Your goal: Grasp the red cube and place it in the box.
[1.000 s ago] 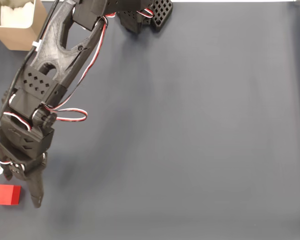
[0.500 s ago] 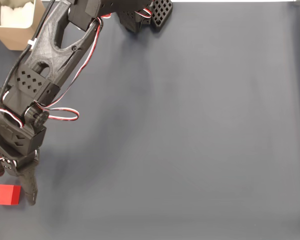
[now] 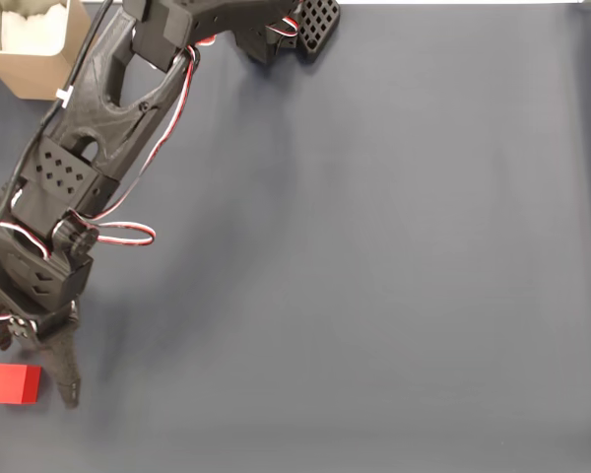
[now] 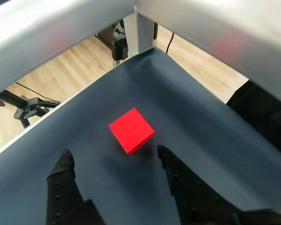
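1. I see the table covered edge to edge by a dark grey-blue mat, plain across its right and middle area in the fixed view. No printing or label is legible on it.
2. I see the black arm running from its base at the far edge, top centre-left, diagonally down to the near-left corner. Red, white and black wires loop along it. I can read no brand or writing on its parts.
3. The box stands at the far-left corner, partly cut by the picture edge and partly behind the arm. It is tan with an open top; something pale and crumpled shows inside, which I cannot identify.
4. The gripper is spread wide in the wrist view, its two black fingers apart and holding nothing. In the fixed view one finger points toward the near edge.
5. The red cube rests on the mat just beyond the fingertips, roughly between them and touching neither. In the fixed view it sits at the near-left corner, just left of the finger. Its faces are plain, with no marking.
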Robot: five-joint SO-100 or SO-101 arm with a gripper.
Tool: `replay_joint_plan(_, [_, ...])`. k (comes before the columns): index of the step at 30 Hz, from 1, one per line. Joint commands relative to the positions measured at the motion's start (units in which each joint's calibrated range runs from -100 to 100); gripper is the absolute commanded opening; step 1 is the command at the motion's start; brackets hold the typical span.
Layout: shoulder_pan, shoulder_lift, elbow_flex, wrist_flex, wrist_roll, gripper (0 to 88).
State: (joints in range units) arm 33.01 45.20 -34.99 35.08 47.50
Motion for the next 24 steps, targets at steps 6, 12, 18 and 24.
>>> replay_joint_plan(6, [0.9,1.5,-6.3,-2.6,0.4,43.0])
replay_joint_plan(12, [1.6,2.5,-6.3,-3.9,0.7,43.9])
replay_joint_plan(18, [2.0,3.5,-6.2,-6.6,0.6,44.3])
replay_joint_plan(24, [1.7,4.2,-6.3,-7.9,0.6,44.4])
